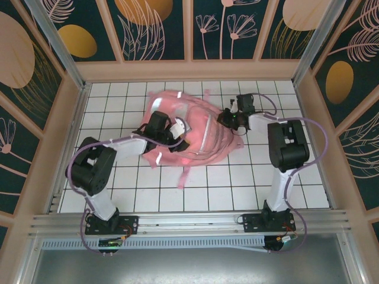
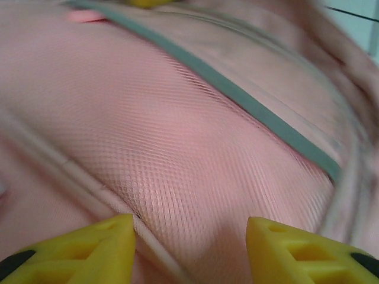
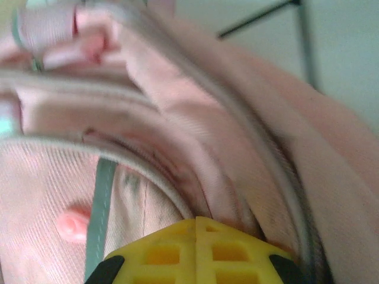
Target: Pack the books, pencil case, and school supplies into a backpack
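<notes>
Tiled table (image 1: pixel 177 189): L arm (image 1: pixel 127 145), R arm (image 1: pixel 287 145) bent inward over backpack (image 1: pixel 201 142).

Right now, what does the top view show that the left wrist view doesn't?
Top: the whole backpack on the gridded table, the left arm, the right arm, and the right claw at the bag's far right edge. Left wrist: pink mesh weave and a grey-green strip up close, with the left claw open over them. Both: the pink backpack.

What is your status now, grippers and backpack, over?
Left gripper open over backpack mesh. Right gripper shut at its rim, grip unclear. No obstacle seen.
</notes>
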